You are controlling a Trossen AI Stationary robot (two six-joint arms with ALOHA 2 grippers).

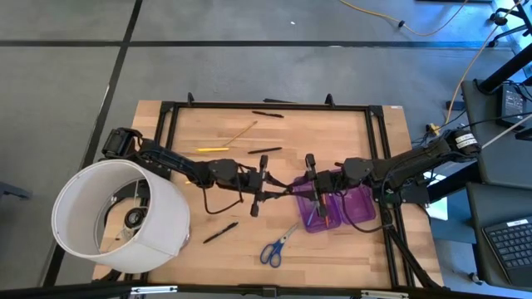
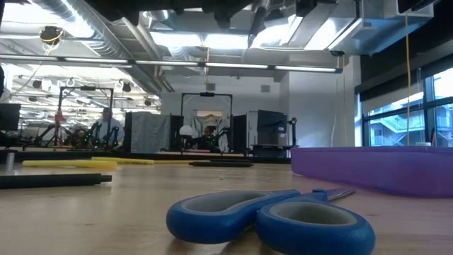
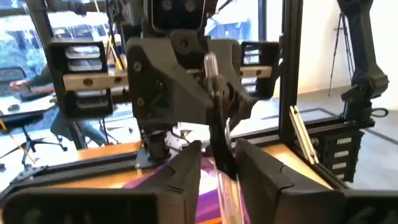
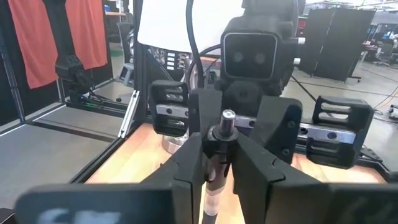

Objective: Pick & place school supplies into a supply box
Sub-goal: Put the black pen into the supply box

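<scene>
Starting at the tabletop's left edge, the large white cylindrical lampshade-like object (image 1: pixel 116 216) overhangs the corner and plays no part. Toward the middle, the left gripper (image 1: pixel 264 184) meets the right gripper (image 1: pixel 309 181) over a thin dark pen with a clear barrel (image 1: pixel 287 190), held in the air between them. The left claw is opening to let go of the pen. The right claw is clamped on the pen's end, in its wrist view squeezing the barrel just below the tip.

The risk, I judge, is in this handover: if both pull while both grip, the pen may twist or snap loose; if the right hold is shallow, it may drop short of the translucent purple plastic rectangular box (image 1: pixel 362 208) lying open near the right edge.
</scene>
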